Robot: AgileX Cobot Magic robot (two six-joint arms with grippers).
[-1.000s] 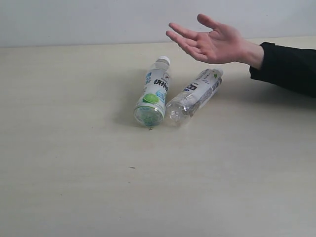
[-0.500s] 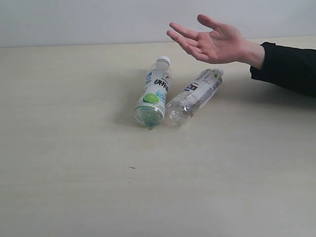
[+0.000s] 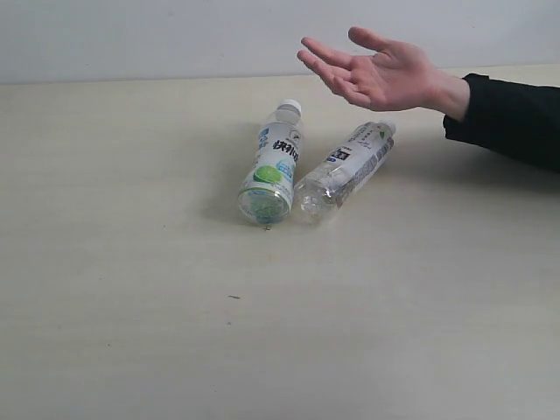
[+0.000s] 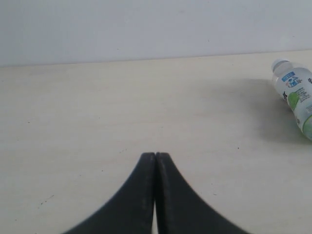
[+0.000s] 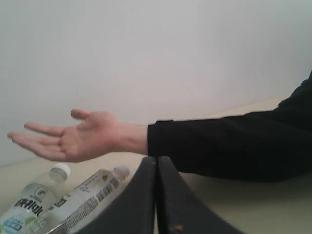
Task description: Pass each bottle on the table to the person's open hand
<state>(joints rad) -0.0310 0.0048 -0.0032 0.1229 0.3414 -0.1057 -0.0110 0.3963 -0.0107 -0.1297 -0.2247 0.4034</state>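
**mk:** what's the layout, big stuff first?

**jo:** The pale cream table (image 3: 131,332) fills basically everything. A black sleeve (image 3: 512,118) reaches in from the right of the exterior view. The open hand (image 3: 381,74) on the end of it is palm up with fingers spread, held above the table and touching nothing.

**mk:** and the bottles?

**jo:** Two in sight, both on their sides mid-table, caps pointing away from the camera. The green-and-white bottle (image 3: 273,164) is on the left. The white-labelled bottle (image 3: 344,171) is just beside it on the right, angled so its cap end sits under the hand. The bases are right next to each other, can't tell if they touch.

**mk:** grippers?

**jo:** The left gripper (image 4: 155,156) has its black fingers pressed together with nothing between them, over bare table and well apart from the green-and-white bottle. The right gripper (image 5: 156,160) is the same deal — closed tight on nothing.
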